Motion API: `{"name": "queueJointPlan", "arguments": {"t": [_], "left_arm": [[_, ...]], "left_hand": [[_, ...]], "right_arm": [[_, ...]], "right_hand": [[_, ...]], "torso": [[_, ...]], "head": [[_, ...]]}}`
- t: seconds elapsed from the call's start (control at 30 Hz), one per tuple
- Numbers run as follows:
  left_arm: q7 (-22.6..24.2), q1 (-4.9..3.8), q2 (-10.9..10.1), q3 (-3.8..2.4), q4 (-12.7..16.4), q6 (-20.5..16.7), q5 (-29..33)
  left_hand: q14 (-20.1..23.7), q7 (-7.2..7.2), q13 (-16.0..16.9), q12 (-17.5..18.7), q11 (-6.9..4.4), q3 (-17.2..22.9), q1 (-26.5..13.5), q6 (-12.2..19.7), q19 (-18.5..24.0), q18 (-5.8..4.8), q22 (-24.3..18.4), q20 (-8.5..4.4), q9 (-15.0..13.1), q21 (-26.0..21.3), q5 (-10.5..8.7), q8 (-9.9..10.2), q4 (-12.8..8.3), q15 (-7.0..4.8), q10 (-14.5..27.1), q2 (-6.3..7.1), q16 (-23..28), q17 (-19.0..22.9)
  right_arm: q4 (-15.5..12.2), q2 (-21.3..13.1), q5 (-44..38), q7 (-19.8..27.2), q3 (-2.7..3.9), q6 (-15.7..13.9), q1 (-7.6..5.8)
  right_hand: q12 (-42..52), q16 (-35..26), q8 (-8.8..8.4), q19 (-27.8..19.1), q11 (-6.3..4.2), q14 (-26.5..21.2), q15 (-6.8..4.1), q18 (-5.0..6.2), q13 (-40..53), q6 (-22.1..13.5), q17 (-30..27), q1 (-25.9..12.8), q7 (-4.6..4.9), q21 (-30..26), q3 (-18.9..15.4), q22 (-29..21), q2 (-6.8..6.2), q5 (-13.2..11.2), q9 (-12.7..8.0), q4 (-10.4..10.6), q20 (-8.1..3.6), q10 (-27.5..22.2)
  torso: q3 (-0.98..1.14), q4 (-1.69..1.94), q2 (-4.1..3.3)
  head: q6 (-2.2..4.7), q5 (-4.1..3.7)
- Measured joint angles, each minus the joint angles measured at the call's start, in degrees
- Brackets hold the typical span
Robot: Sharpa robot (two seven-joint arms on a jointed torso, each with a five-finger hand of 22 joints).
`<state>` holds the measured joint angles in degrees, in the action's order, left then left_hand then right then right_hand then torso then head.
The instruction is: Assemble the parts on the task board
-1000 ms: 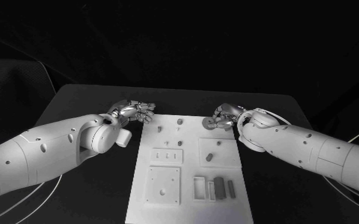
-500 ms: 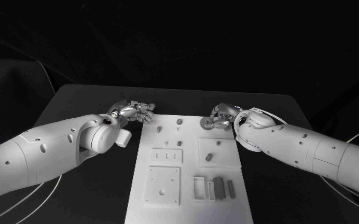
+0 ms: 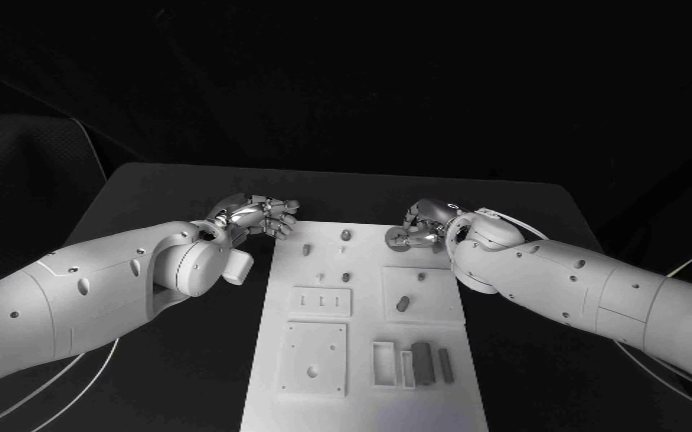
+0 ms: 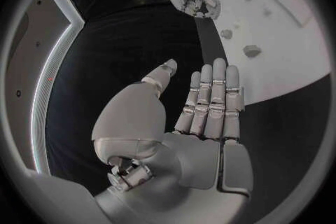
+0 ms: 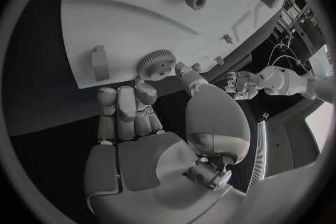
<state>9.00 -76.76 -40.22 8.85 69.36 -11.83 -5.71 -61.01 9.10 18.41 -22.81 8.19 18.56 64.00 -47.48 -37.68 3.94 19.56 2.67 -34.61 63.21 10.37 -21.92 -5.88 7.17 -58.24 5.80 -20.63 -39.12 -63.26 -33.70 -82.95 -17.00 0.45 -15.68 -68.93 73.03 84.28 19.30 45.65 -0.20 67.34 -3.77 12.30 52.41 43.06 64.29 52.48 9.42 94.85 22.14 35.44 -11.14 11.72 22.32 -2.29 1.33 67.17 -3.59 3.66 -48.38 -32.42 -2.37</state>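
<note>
Now, right hand (image 5: 150, 123) fingertips at gear's edge on task board (image 3: 433, 297), left hand (image 4: 203, 117) fingers straight, empty, no legible text.

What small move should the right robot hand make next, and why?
Probably close the fingertips on the gear and lift it slightly. In the right wrist view the right robot hand has its fingertips at the gear's edge on the task board, but a firm grip is not clear. The left robot hand is open, holding nothing.
</note>
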Motion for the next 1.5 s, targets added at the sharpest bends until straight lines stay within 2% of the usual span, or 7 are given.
{"name": "queueJointPlan", "arguments": {"t": [0.2, 0.4, 0.63, 0.87, 0.93, 1.17, 1.5], "left_arm": [[-0.03, 0.0, 0.04, 0.0, -0.05, 0.02, -0.01], [-0.07, 0.0, 0.07, 0.01, -0.08, 0.03, -0.02], [-0.13, 0.02, 0.05, 0.01, -0.11, 0.03, -0.03], [-0.18, 0.02, 0.05, 0.01, -0.12, 0.04, -0.04], [-0.19, 0.02, 0.06, 0.01, -0.12, 0.04, -0.04], [-0.23, 0.02, 0.0, 0.01, -0.12, 0.06, -0.05], [-0.28, 0.06, -0.03, 0.01, -0.2, 0.07, -0.05]], "left_hand": [[0.0, 0.0, 0.0, 0.0, 0.0, 0.0, 0.0, 0.0, 0.0, -0.01, 0.0, 0.0, 0.0, 0.0, 0.0, 0.0, 0.0, 0.0, 0.0, 0.0, 0.0, 0.0], [0.0, 0.0, 0.0, 0.0, 0.0, 0.0, 0.0, 0.0, 0.0, -0.05, 0.01, 0.0, 0.0, 0.0, 0.0, 0.0, 0.0, 0.0, 0.0, 0.0, 0.0, 0.0], [0.0, 0.0, 0.0, 0.0, 0.0, 0.0, 0.0, 0.0, 0.0, -0.11, 0.01, 0.0, -0.01, 0.0, 0.0, 0.0, 0.0, 0.0, 0.0, 0.0, 0.0, 0.0], [0.0, -0.14, -0.05, 0.0, 0.0, 0.0, 0.0, 0.14, 0.0, -0.14, 0.01, 0.0, -0.01, 0.0, 0.0, 0.0, 0.0, 0.0, 0.0, 0.0, 0.0, 0.0], [0.0, -0.15, -0.04, 0.0, 0.0, 0.0, 0.0, 0.15, 0.0, -0.16, 0.01, 0.0, -0.01, 0.0, 0.0, 0.0, 0.0, 0.0, 0.0, 0.0, 0.0, 0.0], [0.0, -0.15, -0.04, 0.0, 0.0, 0.0, 0.0, 0.15, 0.0, -0.39, 0.02, 0.0, -0.01, 0.0, 0.0, 0.0, 0.0, 0.0, 0.0, 0.0, 0.0, 0.0], [0.0, -0.15, -0.04, 0.0, 0.0, 0.0, 0.0, 0.15, 0.0, -0.4, 0.02, 0.0, -0.01, 0.0, 0.0, 0.0, 0.0, 0.0, 0.0, 0.0, 0.0, 0.0]], "right_arm": [[0.26, 0.47, -1.03, -0.89, 0.03, -0.05, -0.05], [0.49, 0.8, -2.29, -1.38, 0.07, 0.05, -0.11], [0.35, 0.63, -3.15, -1.3, 0.1, 0.48, -0.14], [0.31, 0.55, -3.44, -0.86, 0.15, 0.95, -0.21], [0.32, 0.53, -3.46, -0.75, 0.16, 1.08, -0.23], [0.03, 0.16, -3.49, -0.25, 0.17, 1.55, -0.25], [-0.29, -0.39, -3.53, 0.63, 0.2, 1.9, -0.2]], "right_hand": [[0.26, 0.29, 0.3, 0.0, 0.01, -0.01, -0.01, -0.02, 0.12, 0.97, 0.0, 0.0, -0.11, 0.0, -0.28, 0.08, 0.0, 0.0, 0.08, -0.37, 0.0, 0.01], [0.58, 0.7, 0.34, -0.01, -0.22, -0.25, -0.18, 0.36, 0.16, 1.95, -0.16, 2.71, -0.29, 0.0, 0.81, 0.32, 1.43, 0.0, 0.55, -3.07, -0.01, -0.21], [0.85, 0.71, 0.33, -0.2, -0.22, -0.51, -0.31, 0.74, 0.15, 1.96, -0.3, 4.71, -0.28, 0.01, 1.43, 0.39, 1.66, -0.01, 0.48, -4.3, -0.2, -0.22], [0.85, 0.71, 0.32, -0.21, -0.41, -0.55, -0.28, 0.75, 0.15, 1.96, -0.42, 5.49, -0.28, 0.0, 1.27, 0.39, 1.21, -0.01, 0.32, -4.45, -0.2, -0.41], [0.85, 0.71, -0.06, -0.42, -0.4, -0.72, -0.33, 0.76, 0.15, 1.66, -0.48, 5.55, 0.01, 0.01, 1.26, 0.38, 1.14, -0.01, 0.31, -4.47, 0.01, -0.43], [0.85, 0.7, -1.15, -0.64, -0.21, -1.26, -0.21, 0.74, 0.05, -0.16, -0.62, 5.58, 0.31, 0.0, 1.01, 0.38, 0.69, -0.01, 0.34, -4.48, -0.18, -1.03], [0.85, 0.7, -1.54, -0.83, -0.01, -1.28, -0.19, 0.71, 0.05, -1.0, -0.75, 6.07, 0.33, 0.0, 0.79, 0.37, 0.16, -0.01, 0.33, -4.58, 0.01, -1.25]], "torso": [[-0.01, 0.03, -0.01], [0.02, 0.03, -0.04], [0.05, 0.04, -0.05], [0.14, -0.02, -0.08], [0.15, -0.02, -0.08], [0.14, 0.0, -0.12], [0.09, 0.01, -0.13]], "head": [[0.07, -0.08], [0.08, -0.08], [-0.03, -0.15], [-0.1, -0.12], [-0.11, -0.11], [-0.15, -0.25], [-0.2, -0.24]]}}
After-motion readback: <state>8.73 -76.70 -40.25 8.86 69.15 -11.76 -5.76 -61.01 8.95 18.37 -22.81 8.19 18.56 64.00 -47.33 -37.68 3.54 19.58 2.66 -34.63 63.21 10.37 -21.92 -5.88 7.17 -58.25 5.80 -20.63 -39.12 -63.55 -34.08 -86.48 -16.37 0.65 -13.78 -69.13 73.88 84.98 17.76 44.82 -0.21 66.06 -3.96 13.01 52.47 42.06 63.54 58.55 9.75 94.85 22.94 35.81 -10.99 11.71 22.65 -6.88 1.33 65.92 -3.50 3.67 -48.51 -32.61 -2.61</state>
